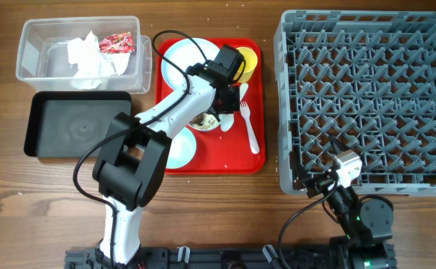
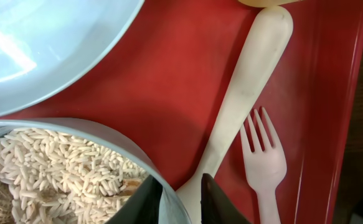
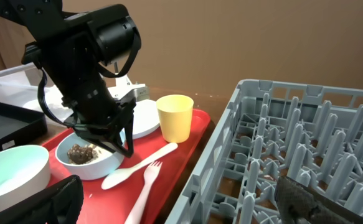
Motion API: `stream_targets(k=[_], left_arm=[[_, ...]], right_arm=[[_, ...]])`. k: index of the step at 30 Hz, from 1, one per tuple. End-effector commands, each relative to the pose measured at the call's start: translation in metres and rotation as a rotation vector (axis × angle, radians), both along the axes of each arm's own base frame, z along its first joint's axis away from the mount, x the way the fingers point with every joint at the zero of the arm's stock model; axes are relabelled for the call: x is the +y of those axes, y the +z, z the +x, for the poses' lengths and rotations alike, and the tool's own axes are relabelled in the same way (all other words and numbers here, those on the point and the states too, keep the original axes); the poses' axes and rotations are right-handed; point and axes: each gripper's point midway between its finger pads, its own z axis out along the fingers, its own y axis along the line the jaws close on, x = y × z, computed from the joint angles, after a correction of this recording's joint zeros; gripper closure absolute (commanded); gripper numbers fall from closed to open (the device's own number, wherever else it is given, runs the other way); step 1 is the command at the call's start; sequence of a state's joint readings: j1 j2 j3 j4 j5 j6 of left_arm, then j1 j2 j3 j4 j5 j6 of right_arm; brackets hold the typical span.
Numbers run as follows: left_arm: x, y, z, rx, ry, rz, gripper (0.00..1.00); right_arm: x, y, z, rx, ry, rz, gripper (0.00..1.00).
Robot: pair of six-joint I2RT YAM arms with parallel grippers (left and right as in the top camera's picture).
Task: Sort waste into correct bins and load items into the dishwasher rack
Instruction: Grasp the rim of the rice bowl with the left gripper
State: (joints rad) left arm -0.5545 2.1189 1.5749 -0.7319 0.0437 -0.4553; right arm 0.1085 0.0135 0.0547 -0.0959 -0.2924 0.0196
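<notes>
My left gripper (image 1: 216, 112) is down on the red tray, closing on the right rim of the small light bowl (image 1: 203, 121), one finger inside and one outside (image 2: 180, 202). The bowl (image 2: 106, 134) holds brown and white food scraps (image 2: 56, 162). The white spoon (image 2: 249, 81) and fork (image 2: 265, 162) lie just to its right. The pale blue plate (image 1: 179, 63), yellow cup (image 1: 249, 61) and pale green bowl (image 1: 182, 149) are also on the tray. The napkin (image 1: 90, 58) and red wrapper (image 1: 117, 43) lie in the clear tub (image 1: 34, 52). My right gripper (image 3: 181, 211) is open and empty at the front left corner of the rack (image 1: 367, 97).
The black tray-bin (image 1: 75, 123) sits left of the red tray (image 1: 225, 157), below the clear tub. The grey rack fills the right side, close to the tray's right edge. The left arm stretches across the tray from the front.
</notes>
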Motion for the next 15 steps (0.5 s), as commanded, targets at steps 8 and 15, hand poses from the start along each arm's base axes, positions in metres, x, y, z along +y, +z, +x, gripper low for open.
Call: stream_targets(k=[8, 15], left_arm=[[0.0, -0.016, -0.004, 0.028, -0.002, 0.016, 0.96], [-0.014, 0.029, -0.011, 0.022, -0.03, -0.096, 0.96]], right_arm=[[0.004, 0.001, -0.002, -0.014, 0.024, -0.013, 0.01], [0.004, 0.001, -0.002, -0.014, 0.024, -0.013, 0.0]])
